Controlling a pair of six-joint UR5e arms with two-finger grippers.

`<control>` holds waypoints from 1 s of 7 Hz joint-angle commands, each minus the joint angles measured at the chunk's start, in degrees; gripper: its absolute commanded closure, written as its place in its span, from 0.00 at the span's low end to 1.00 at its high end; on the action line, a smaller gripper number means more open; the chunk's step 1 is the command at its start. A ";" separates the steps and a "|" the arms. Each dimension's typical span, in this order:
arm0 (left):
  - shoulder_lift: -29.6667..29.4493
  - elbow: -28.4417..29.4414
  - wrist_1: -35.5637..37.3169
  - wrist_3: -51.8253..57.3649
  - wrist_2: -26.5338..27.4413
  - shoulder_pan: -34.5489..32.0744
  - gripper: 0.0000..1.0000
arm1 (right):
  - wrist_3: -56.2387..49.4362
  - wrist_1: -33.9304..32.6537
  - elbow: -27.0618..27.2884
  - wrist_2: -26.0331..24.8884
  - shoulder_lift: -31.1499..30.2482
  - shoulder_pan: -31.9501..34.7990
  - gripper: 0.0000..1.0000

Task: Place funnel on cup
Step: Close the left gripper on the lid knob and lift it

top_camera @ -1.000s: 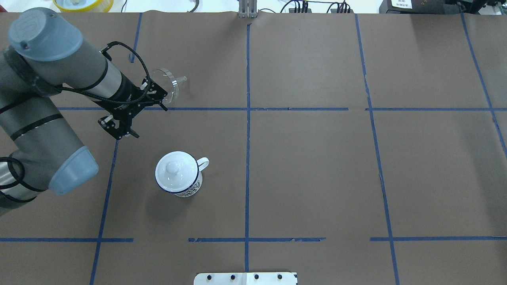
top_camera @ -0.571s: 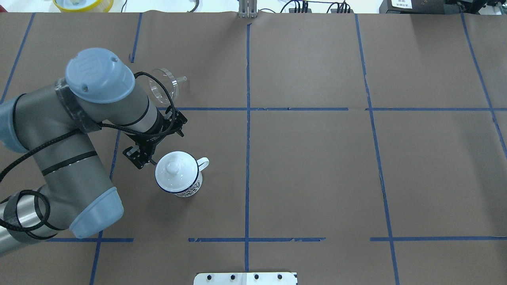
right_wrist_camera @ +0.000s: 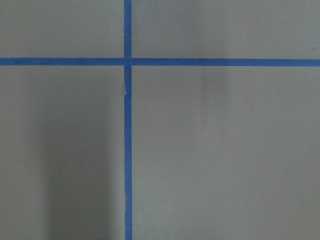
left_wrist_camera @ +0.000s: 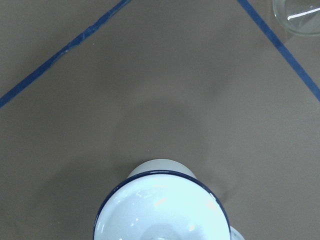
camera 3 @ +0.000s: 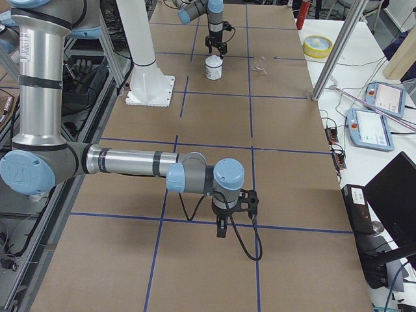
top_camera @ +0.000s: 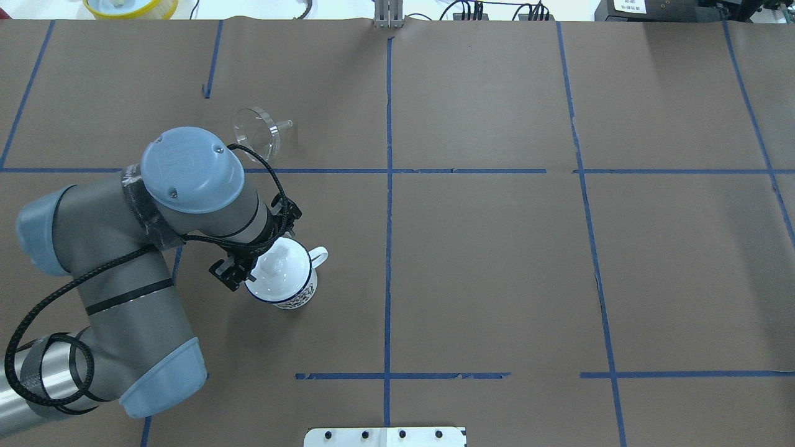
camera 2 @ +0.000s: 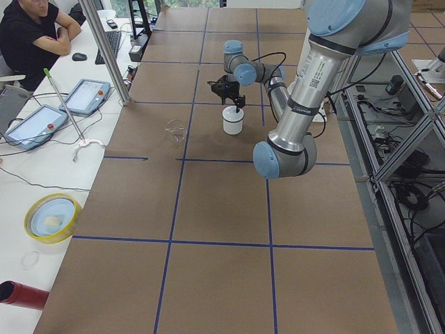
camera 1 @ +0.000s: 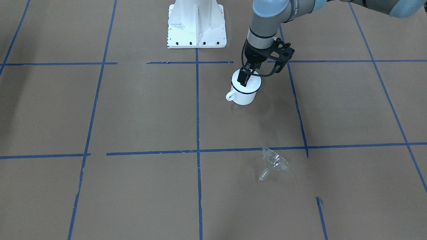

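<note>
The cup (top_camera: 292, 287) is a white enamel mug with a dark blue rim, upright left of the table's centre, handle to the right. A round white knobbed lid (top_camera: 279, 267) sits on it. The cup also shows in the front view (camera 1: 245, 95) and the left wrist view (left_wrist_camera: 160, 210). My left gripper (top_camera: 254, 261) hangs open right over the lid, its fingers astride the knob, holding nothing; it also shows in the front view (camera 1: 246, 75). The clear funnel (top_camera: 258, 133) lies on its side farther out, spout to the right (camera 1: 273, 163). My right gripper (camera 3: 221, 227) shows only in the right side view; it is open.
Brown paper with a blue tape grid covers the table. The white robot base plate (top_camera: 385, 436) is at the near edge. A yellow bowl (top_camera: 130, 6) stands beyond the far left edge. A side table with tablets (camera 2: 42, 118) and a seated person lies beyond the far edge.
My left arm has swung from beside the funnel toward the near side, and its gripper now hangs over the mug's lid. The funnel and the mug have not moved.
</note>
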 commanded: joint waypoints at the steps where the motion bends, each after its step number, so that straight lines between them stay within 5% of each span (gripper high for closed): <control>1: 0.03 -0.02 0.01 -0.44 0.41 0.32 0.14 | 0.00 0.00 -0.04 0.00 0.00 0.00 0.00; 5: 0.03 -0.02 -0.08 -0.53 -0.02 1.19 0.25 | 0.00 0.00 0.05 0.00 0.00 0.00 0.00; 6: 0.03 -0.11 -0.08 -1.74 -0.03 1.19 0.55 | 0.00 0.00 -0.04 0.00 0.00 0.00 0.00; 7: 0.03 -1.24 0.01 -2.02 -0.03 1.11 1.00 | 0.00 0.00 0.05 0.00 0.00 0.00 0.00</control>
